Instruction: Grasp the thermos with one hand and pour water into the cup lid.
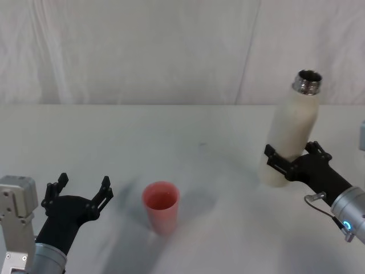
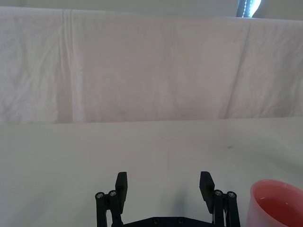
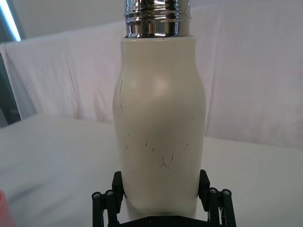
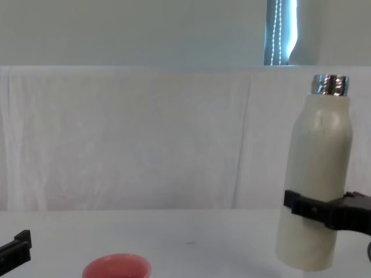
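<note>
Left of the cup lid, the left gripper (image 1: 80, 190) sits low over the table (image 1: 188, 131), fingers spread wide, nothing between them, idle. Well right of the cup lid, the right gripper (image 1: 288, 160) is clamped round the lower body of the thermos (image 1: 290, 132), neck uppermost, leaning slightly. Risks: the grip is low on a tall smooth bottle, so tipping may let it slip, and pouring from this far misses the narrow rim.
</note>
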Controlling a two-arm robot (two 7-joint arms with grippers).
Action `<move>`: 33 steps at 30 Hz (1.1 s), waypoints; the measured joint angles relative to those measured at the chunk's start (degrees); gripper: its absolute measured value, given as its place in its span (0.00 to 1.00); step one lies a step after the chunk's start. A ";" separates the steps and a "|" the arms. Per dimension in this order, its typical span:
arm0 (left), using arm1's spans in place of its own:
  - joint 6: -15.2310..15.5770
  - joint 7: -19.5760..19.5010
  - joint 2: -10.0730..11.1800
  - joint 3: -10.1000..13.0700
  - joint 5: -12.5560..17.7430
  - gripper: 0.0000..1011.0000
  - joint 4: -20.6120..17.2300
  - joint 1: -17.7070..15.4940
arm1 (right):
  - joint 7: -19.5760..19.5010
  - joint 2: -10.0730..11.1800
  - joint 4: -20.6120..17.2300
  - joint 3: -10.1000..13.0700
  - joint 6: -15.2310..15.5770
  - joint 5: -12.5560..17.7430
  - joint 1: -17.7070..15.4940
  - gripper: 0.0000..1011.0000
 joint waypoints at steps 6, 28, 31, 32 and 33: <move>0.00 0.00 0.00 0.00 0.00 0.99 0.00 0.00 | -0.24 0.55 2.40 -2.00 -1.19 -1.75 1.66 0.94; 0.00 0.00 0.00 0.00 0.00 0.99 0.00 0.00 | -0.16 -0.41 11.55 -3.48 -7.16 -6.63 5.97 0.94; 0.00 0.00 0.00 0.00 0.00 0.99 0.00 0.00 | -0.15 -0.62 12.20 -3.18 -6.93 -6.50 6.53 0.94; 0.00 0.00 0.00 0.00 0.00 0.99 0.00 0.00 | -0.16 -0.77 12.60 -3.04 -6.85 -6.38 6.82 0.94; 0.00 0.00 0.00 0.00 0.00 0.99 0.00 0.00 | -0.15 -0.86 12.81 -2.97 -6.83 -6.31 6.99 0.94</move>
